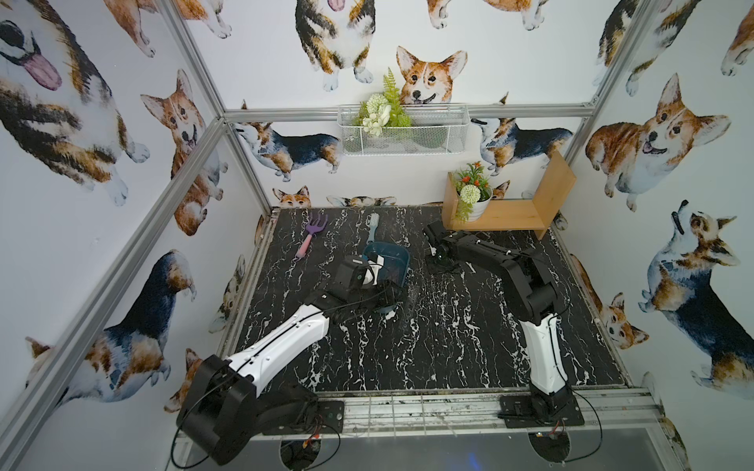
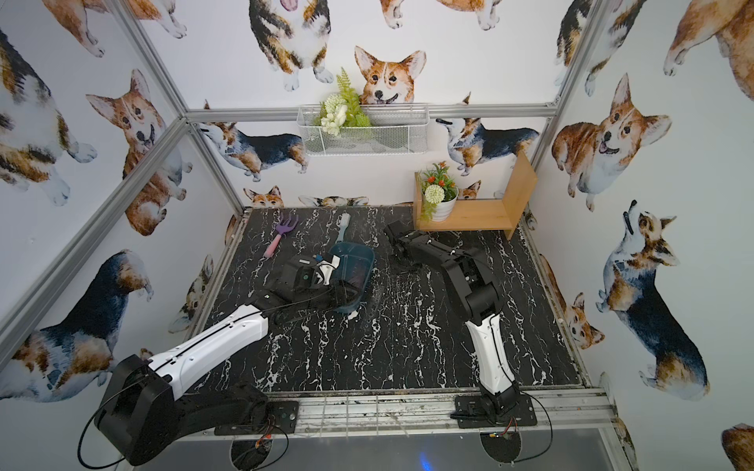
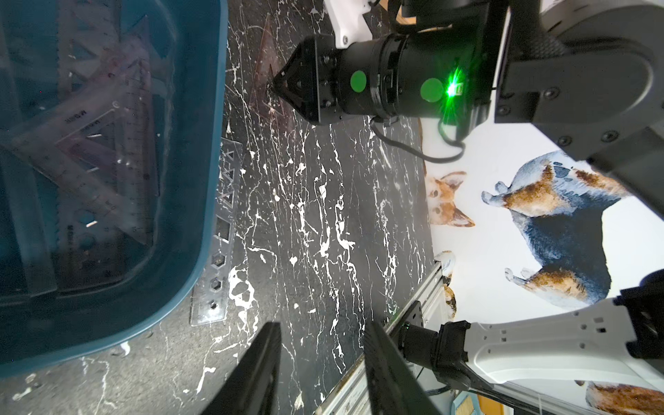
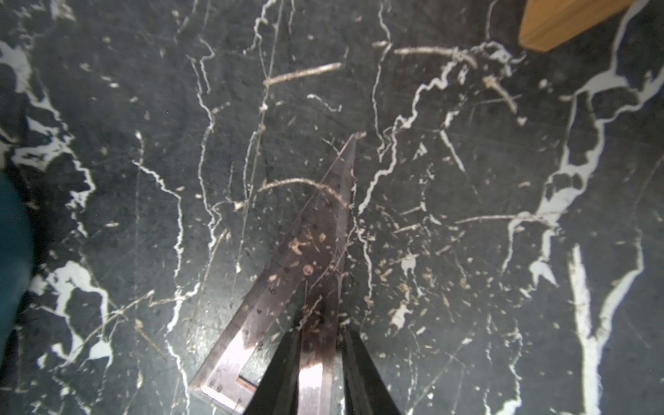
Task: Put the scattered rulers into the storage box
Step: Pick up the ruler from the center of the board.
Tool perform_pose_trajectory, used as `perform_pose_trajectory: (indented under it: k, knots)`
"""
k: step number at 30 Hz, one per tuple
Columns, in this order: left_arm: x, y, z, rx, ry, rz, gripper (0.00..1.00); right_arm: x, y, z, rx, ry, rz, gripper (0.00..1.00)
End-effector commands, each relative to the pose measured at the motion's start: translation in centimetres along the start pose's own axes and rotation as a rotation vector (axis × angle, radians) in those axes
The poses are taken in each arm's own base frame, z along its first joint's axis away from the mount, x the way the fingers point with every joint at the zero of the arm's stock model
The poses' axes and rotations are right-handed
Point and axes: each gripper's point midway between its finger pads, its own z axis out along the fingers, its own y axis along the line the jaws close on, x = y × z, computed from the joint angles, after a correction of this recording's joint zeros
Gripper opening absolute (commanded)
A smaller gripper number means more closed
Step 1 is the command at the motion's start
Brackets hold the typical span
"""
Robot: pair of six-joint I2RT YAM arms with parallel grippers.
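Beside the shallow dark teal-blue plastic storage box [image 1: 398, 255], on the black white-veined marble desk [image 1: 408, 359], lay a reddish-tinted see-through triangular ruler [image 4: 316, 251], flat and apart from the box. Right gripper [image 4: 321, 327] was down on it, jaws narrow and straddling one leg of the triangle; could not tell whether it was clamped. Left gripper [image 3: 321, 327] hovered close by the box, jaws part-open, holding nothing. Several clear and tinted rulers [image 3: 100, 143] lay inside the box. One clear stencil ruler [image 3: 219, 251] lay on the desk against the box wall, part of it tucked under the rim. Step in hand, as judged: picking up the tinted triangular ruler. Next move likely called for a firm pinch on that thin flat strip, raising it without slipping, then a carry over the rim and a release. Stencil ruler would remain after that.
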Motion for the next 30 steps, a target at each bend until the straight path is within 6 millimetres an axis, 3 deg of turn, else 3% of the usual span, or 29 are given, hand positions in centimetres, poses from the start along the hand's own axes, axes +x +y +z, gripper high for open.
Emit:
perform_pose_trajectory:
  k: [1,14,25,30]
  knots:
    - [-0.3,-0.6,0.1,0.024,-0.009,0.023,0.44,1.7,-0.2,0.5,-0.006,0.051,-0.003,0.22]
    - [-0.2,-1.8,2.0,0.026,0.012,0.048,0.44,6.0,-2.1,0.8,-0.019,0.092,0.028,0.16]
    - [-0.2,-4.1,6.6,0.023,0.044,0.084,0.43,8.6,-4.1,-0.2,-0.012,0.103,0.061,0.16]
    - [0.9,-5.1,8.5,0.038,0.072,0.092,0.42,11.3,-4.4,-1.0,-0.029,0.119,0.088,0.16]
